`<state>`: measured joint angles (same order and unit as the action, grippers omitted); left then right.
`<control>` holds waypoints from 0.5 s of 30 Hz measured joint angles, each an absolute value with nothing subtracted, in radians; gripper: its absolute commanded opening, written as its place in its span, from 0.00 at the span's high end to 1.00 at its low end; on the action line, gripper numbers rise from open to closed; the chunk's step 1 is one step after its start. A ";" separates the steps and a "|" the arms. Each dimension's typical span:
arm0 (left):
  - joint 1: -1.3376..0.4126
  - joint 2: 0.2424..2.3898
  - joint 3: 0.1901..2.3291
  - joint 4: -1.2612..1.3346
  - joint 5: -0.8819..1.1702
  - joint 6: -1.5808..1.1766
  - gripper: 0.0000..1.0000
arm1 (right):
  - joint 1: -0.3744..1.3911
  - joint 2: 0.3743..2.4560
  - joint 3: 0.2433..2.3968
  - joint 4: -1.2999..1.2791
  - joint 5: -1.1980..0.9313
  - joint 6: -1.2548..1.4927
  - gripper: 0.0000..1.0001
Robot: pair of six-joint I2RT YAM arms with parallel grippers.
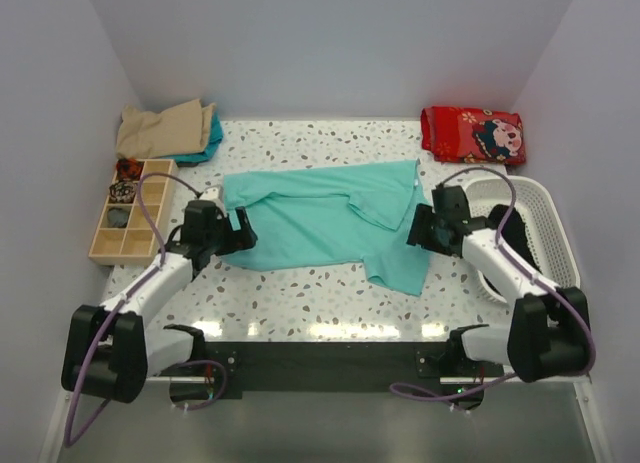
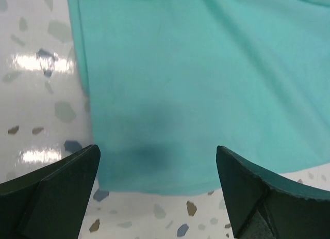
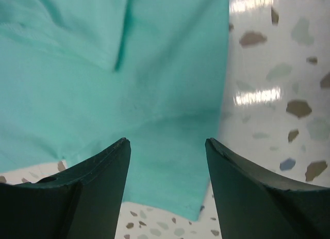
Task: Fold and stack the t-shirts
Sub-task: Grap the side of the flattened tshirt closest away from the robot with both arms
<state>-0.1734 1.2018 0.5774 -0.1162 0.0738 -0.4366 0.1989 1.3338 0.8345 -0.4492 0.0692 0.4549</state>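
The teal tee (image 1: 320, 218) lies spread across the middle of the table (image 1: 300, 303). Its long axis runs from my left side to my right, so each arm has one end of it.

My left jaws stand as wide as they go, empty, poised over the tee's left end. In the left wrist view its near corner sits just ahead, between my fingers (image 2: 56, 187), and its side edge runs away on the left.

My right jaws are open too, though narrower, and hold nothing. Below them the right wrist view shows a tongue of cloth reaching toward me, with a straight right edge and bare table beyond. That tongue is the piece that droops toward the near edge in the top view, so the right end is not square.

I judge the tee's far side is already folded over, and the next move asks both jaws to drop onto their own ends and pinch. Neither pair touches cloth.

A tan shirt (image 1: 160, 128) is heaped in the far left corner, well apart.
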 measured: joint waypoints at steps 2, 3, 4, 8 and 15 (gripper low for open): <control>-0.179 1.143 0.516 -0.146 0.060 -0.461 0.00 | 0.203 1.245 0.745 -0.484 0.069 0.484 0.36; -0.185 1.110 0.491 -0.158 0.050 -0.475 0.00 | 0.205 1.196 0.714 -0.503 0.069 0.496 0.36; -0.189 1.082 0.472 -0.166 0.044 -0.487 0.00 | 0.205 1.153 0.693 -0.521 0.070 0.507 0.36; -0.206 0.967 0.400 -0.198 0.009 -0.550 0.00 | 0.210 1.055 0.662 -0.546 0.089 0.541 0.38; -0.207 0.957 0.377 -0.227 -0.042 -0.611 0.00 | 0.228 1.008 0.588 -0.609 0.091 0.634 0.38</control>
